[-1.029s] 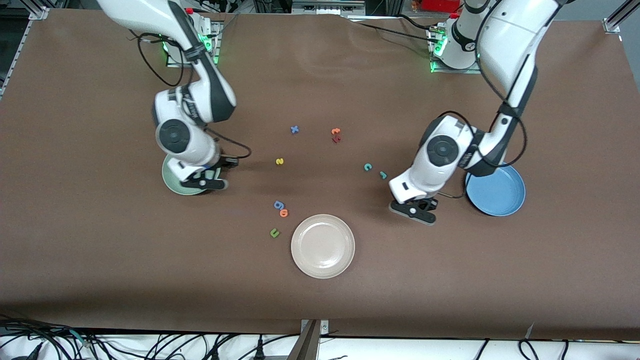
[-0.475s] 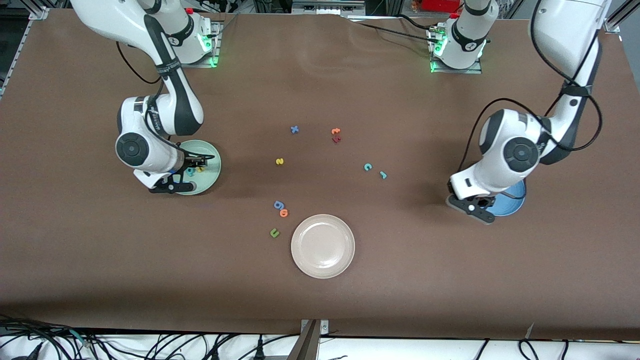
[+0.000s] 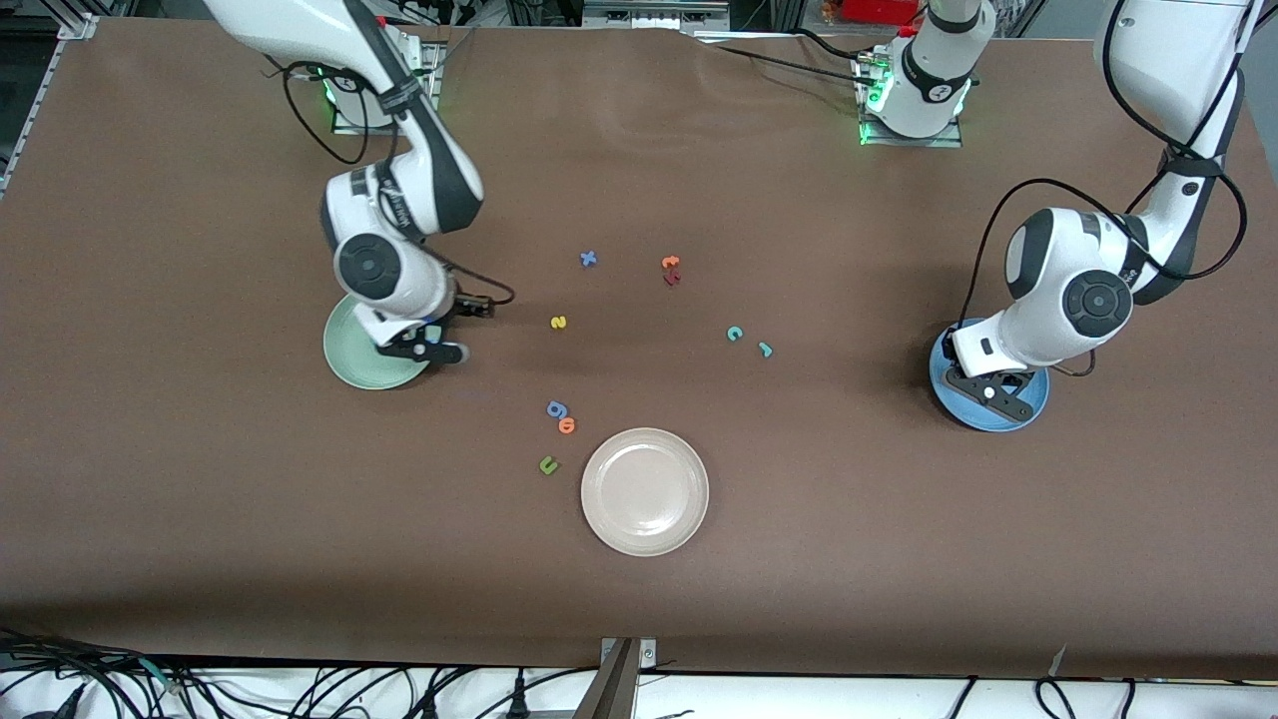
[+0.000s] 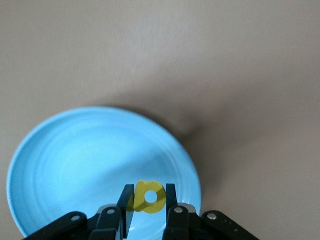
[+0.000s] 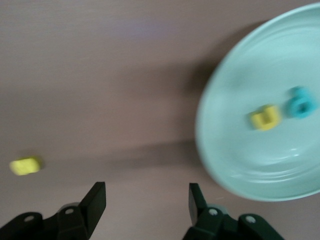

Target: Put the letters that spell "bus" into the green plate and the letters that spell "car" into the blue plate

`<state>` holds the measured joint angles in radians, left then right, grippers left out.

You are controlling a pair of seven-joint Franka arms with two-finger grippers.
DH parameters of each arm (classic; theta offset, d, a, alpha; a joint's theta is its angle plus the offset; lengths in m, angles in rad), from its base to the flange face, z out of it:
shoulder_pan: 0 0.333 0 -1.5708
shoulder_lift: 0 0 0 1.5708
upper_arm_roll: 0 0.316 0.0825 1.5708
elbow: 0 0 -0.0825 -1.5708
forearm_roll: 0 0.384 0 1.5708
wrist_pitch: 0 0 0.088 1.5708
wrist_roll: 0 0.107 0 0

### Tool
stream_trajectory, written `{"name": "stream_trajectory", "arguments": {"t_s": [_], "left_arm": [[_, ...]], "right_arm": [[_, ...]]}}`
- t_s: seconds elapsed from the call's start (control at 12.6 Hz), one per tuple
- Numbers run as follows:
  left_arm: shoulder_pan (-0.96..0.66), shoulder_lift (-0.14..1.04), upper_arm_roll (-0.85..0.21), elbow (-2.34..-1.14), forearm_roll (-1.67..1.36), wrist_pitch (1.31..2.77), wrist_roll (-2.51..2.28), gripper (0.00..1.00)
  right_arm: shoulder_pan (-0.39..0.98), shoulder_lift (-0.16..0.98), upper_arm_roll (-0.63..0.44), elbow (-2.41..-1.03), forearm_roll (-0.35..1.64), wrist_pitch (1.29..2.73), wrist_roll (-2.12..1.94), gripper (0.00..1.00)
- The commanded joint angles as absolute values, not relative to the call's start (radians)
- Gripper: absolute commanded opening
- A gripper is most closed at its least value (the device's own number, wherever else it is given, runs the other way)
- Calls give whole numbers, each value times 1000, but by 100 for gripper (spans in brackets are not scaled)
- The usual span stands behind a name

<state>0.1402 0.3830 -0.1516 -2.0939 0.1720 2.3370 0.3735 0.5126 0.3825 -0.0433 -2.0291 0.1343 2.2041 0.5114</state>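
Over the blue plate: left gripper (image 4: 146,200), up in the air, fingers (image 4: 171,197) pinched narrow on the yellow "a" (image 4: 149,196); in the front view it shows at (image 3: 993,387).
Blue plate (image 3: 1033,399): at the left arm's end of the table, mostly covered by the arm in the front view; bare inside in the left wrist view (image 4: 75,160).
Right gripper (image 5: 145,202): fingers spread wide, nothing betw. them — over bare table just beside the green plate's rim, on the side toward the table's middle; front view (image 3: 424,345).
Green plate (image 3: 344,359): at the right arm's end, partly under the arm; right wrist view (image 5: 240,160).
In the green plate: yellow "u" (image 5: 264,118) and teal "b" (image 5: 302,103), just beside each other, apart from the rim.
Yellow "s" (image 3: 558,322): on the table, betw. the green plate and the table's middle; also a blurred yellow spot in the right wrist view (image 5: 25,165).
Teal "c" (image 3: 735,334) and teal "r" (image 3: 765,349): on the table near each other, toward the left arm's end, well apart from the blue plate.
Other letters: blue "x" (image 3: 588,259); orange "t" (image 3: 670,263) touching a dark red letter (image 3: 672,279) — can't read it.
Nearer the camera: blue "g" (image 3: 556,408), orange "o" (image 3: 567,425), dark green "u" (image 3: 547,464), all close to the beige-white plate (image 3: 645,491).
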Motion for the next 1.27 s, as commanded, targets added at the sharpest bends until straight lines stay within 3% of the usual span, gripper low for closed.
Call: {"name": "stream_trajectory", "arguments": {"t_s": [0.0,0.32,0.4,0.55,0.63,0.95,1.19], "left_arm": [[179,370,-155,-2134,138,2352,420,12],[207,416,-155,-2131,146,2411,436,14],[207,417,-155,-2131,146,2419,434,23],[207,426,-155,-2122,146,2421,433,70],[207,426,-155,-2121,146,2421,430,77],[199,396,-164,-2117,138,2398,411,82],[169,344,-248,-2080,133,2280,260,79]], "right_arm": [[526,382,44,-2043,135,2314,680,70],[606,443,44,-2043,123,2457,799,60],[609,454,43,-2042,121,2476,799,58],[612,480,43,-2042,120,2538,799,54],[614,492,43,-2039,120,2565,799,54],[617,520,43,-2037,118,2614,798,53],[620,537,43,-2037,106,2635,798,50]]}}
